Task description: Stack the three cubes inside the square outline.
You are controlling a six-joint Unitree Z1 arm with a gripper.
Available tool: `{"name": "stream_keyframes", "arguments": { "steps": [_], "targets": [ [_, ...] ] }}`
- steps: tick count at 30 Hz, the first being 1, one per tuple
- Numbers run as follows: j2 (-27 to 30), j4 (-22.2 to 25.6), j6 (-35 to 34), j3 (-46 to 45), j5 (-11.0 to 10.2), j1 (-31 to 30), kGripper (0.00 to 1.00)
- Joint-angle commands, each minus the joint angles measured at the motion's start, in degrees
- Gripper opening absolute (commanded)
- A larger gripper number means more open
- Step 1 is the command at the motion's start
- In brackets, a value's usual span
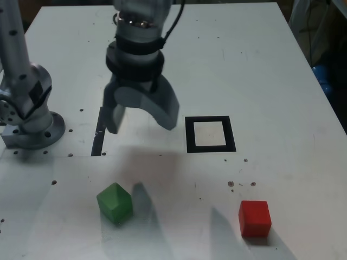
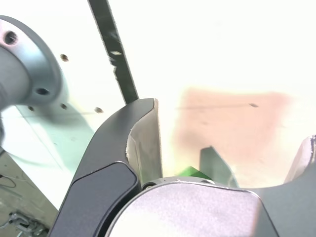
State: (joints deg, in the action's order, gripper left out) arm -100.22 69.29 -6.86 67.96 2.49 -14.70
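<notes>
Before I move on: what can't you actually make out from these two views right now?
- Yellow cube: in neither view; the gripper may hide it in the exterior view, or it lies out of frame.
- Green cube: wrist view shows only a sliver above the gripper body.
- Red cube and square outline: outside the wrist view.
- Table: overexposed in the wrist view, surface detail lost.

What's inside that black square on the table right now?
Nothing: the square outline frames only bare white table. The green cube and red cube sit outside it, nearer the camera. No yellow cube shows. The open gripper hangs beside it, empty.
</notes>
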Motion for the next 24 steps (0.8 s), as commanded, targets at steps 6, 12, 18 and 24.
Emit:
{"name": "stream_keyframes", "arguments": {
  "steps": [6,12,18,24],
  "targets": [
    [-5.8,5.0,-3.7,10.8,0.1,-4.4,0.99],
    [-11.2,9.2,-5.9,20.9,0.9,-7.4,0.99],
    [-16.5,12.9,-8.2,30.2,1.7,-9.8,0.99],
    [-22.5,15.6,-10.1,39.5,2.8,-12.0,0.99]
  ]
}}
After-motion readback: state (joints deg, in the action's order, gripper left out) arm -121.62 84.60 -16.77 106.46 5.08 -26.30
